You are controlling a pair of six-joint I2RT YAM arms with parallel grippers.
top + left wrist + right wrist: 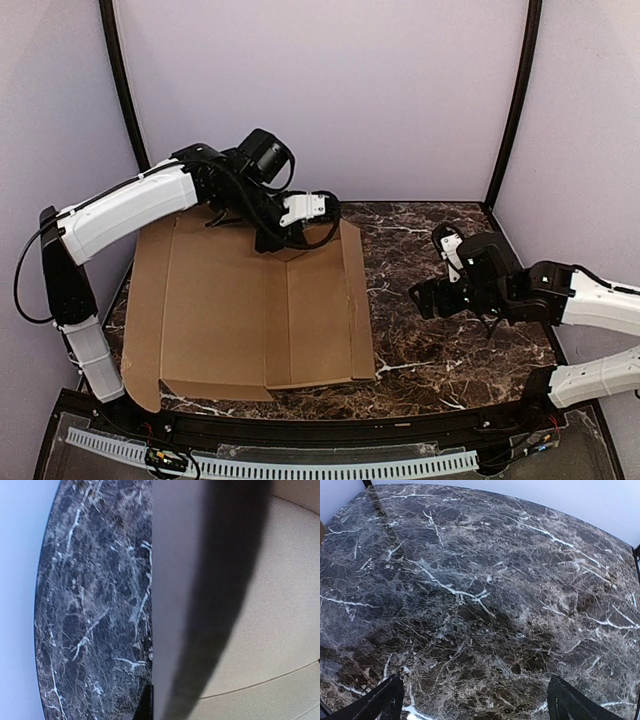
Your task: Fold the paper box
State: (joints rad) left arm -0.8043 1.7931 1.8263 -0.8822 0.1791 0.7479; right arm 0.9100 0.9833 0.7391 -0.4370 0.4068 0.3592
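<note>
The dark marbled table point(440, 350) carried the paper box point(225, 310), a brown sheet spread mostly flat over the left half. It reached the near edge and came close to the left edge, its creased panels barely raised. The left gripper point(272, 238) stood at the sheet's far edge, near the middle of the table's far edge. Its jaws were together, seemingly pinching the far flap, which ran edge-on through the left wrist view. The right gripper point(437, 270) hovered over bare marble toward the right edge, jaws wide apart, holding nothing, well apart from the box. Risks as judged: nothing pressed the sheet down, so a pull on the far flap could drag the whole sheet across the smooth marble instead of bending it. The sheet could then slide over the near edge. A single narrow pinch might slip off. The bend might also form off the scored crease and leave a crooked wall.
</note>
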